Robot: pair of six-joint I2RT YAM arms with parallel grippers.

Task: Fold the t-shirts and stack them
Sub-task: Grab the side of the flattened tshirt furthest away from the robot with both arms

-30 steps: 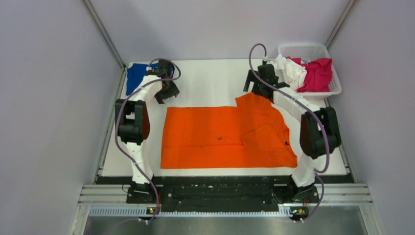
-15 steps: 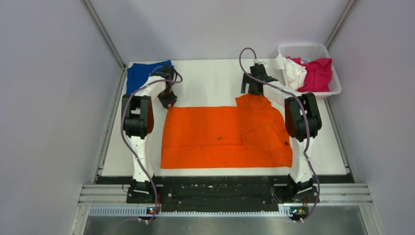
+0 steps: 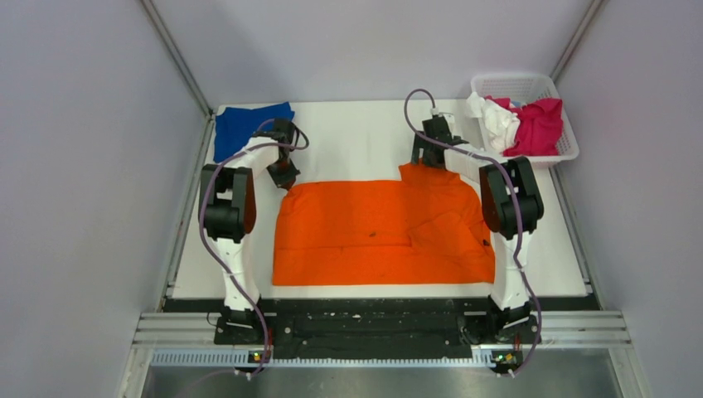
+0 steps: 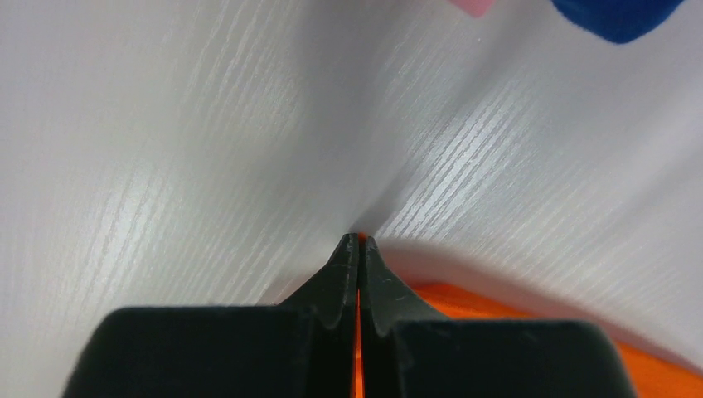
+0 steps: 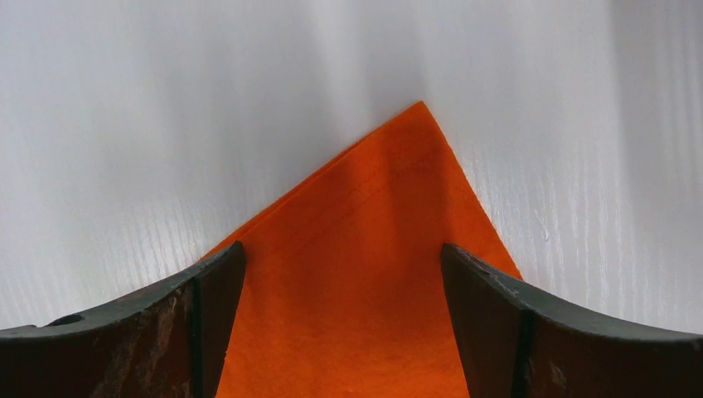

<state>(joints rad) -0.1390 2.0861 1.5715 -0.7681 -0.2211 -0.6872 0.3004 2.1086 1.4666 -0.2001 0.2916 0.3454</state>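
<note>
Orange t-shirt [image 3: 381, 232] on table [image 3: 356, 141], blue t-shirt [image 3: 249, 124] far left, basket [image 3: 516, 81] far right

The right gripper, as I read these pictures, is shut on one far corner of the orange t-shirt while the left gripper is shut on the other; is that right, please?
Not quite. The right gripper is open, its jaws apart on either side of a corner of the orange t-shirt without pinching it, as the right wrist view shows. The left gripper is shut on the other far corner.
</note>
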